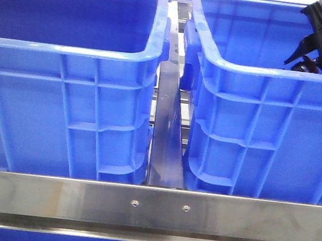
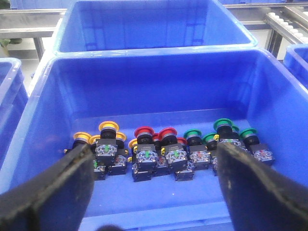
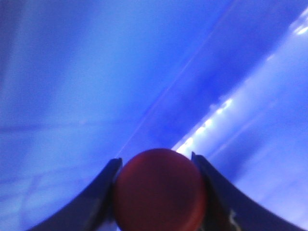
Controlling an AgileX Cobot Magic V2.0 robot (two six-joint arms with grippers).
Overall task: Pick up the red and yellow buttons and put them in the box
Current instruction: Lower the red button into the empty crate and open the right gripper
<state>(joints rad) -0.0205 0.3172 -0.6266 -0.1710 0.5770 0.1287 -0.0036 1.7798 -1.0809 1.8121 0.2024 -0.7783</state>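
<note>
In the left wrist view, several yellow buttons and red buttons with black switch bodies stand in a row on the floor of a blue crate. My left gripper is open and empty, above the crate's near wall, with the buttons ahead between its fingers. My right gripper is shut on a red button, with blurred blue crate wall behind it. In the front view the right gripper is inside the right crate near its far right. The left gripper is out of the front view.
Green buttons stand next to the red ones in the same crate. A second blue crate sits behind it. In the front view a left crate and the right crate stand behind a steel rail, with a narrow gap between them.
</note>
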